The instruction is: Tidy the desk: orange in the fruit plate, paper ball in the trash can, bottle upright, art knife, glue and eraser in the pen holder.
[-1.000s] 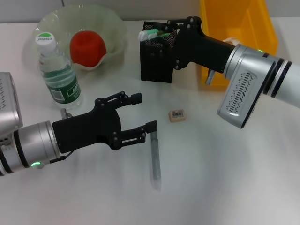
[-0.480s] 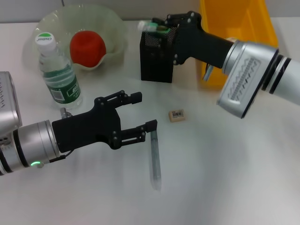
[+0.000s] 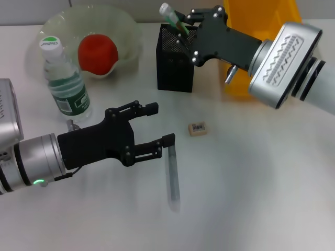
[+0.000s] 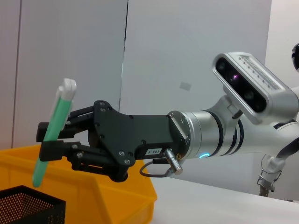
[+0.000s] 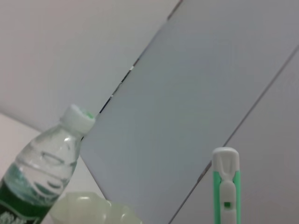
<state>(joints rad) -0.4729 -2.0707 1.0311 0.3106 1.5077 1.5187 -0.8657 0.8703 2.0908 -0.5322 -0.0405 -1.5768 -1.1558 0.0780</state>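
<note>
One right gripper (image 3: 180, 23) grips art knife (image 3: 170, 15) above pen holder (image 3: 175, 60).

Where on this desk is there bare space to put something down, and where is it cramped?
The widest bare patch is the desk's near right part, past the eraser and beside the grey stick. The far side is crowded: bottle, fruit plate with the orange, pen holder, trash can, and the right end effector holding a green tool.
</note>
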